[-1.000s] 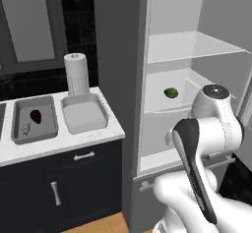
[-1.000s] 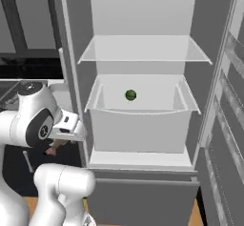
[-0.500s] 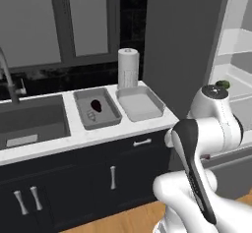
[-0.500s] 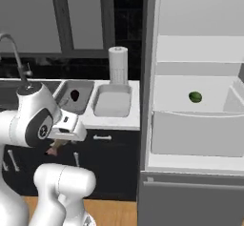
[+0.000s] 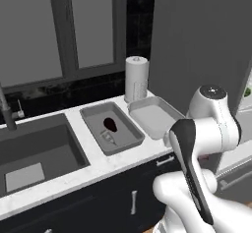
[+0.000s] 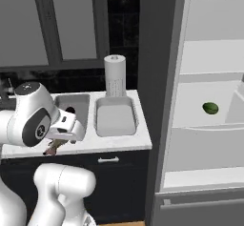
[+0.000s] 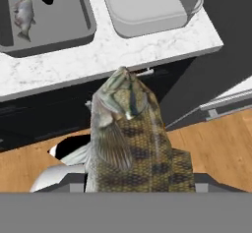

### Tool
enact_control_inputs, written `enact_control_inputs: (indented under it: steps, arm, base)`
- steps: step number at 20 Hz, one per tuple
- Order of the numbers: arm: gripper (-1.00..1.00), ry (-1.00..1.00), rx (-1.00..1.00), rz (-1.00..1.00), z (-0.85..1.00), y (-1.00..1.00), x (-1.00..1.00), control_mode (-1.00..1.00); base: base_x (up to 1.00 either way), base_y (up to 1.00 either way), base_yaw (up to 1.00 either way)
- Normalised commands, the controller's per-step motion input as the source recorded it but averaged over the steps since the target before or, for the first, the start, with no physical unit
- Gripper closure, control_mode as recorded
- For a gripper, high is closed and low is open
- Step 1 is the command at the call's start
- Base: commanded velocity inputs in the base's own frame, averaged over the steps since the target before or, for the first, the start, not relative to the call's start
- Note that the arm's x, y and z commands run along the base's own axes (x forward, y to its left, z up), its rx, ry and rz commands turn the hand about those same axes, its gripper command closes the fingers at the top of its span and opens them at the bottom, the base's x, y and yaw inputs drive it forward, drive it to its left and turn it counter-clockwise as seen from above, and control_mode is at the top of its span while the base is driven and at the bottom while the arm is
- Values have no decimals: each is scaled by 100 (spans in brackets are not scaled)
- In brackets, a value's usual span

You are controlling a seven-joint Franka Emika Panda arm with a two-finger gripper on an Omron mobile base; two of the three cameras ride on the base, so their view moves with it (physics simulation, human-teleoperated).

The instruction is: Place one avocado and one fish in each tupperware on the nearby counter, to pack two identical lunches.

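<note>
white marbled counter point(image 5: 98, 165); grey tray point(image 5: 110, 128), off-white tray point(image 5: 153, 116), paper-towel roll point(image 5: 136, 78)

The left base view looked forward and down from behind the arm's left, taking in the counter point(image 5: 93, 170), the grey tupperware point(image 5: 111, 128) and the paler tupperware point(image 5: 154, 116) ahead of the hand. The right base view faced the same way from behind the arm's right, at similar range, with the gripper point(image 6: 53, 145) low at its left and both trays beyond it. Both shared the counter, the trays and the paper towel roll point(image 6: 115, 75). The hand view looked along the gripper from close range, over the counter edge point(image 7: 113, 55).
</note>
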Motion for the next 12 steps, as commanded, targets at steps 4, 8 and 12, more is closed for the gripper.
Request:
enact_control_inputs:
  steps: [4, 8, 12]
  arm:
    - [100, 0, 0, 0, 0, 0, 0, 100]
    - [100, 0, 0, 0, 0, 0, 0, 100]
    - [100, 0, 0, 0, 0, 0, 0, 100]
  base:
    - [77, 0, -5]
    - [30, 0, 0]
    - [0, 0, 0]
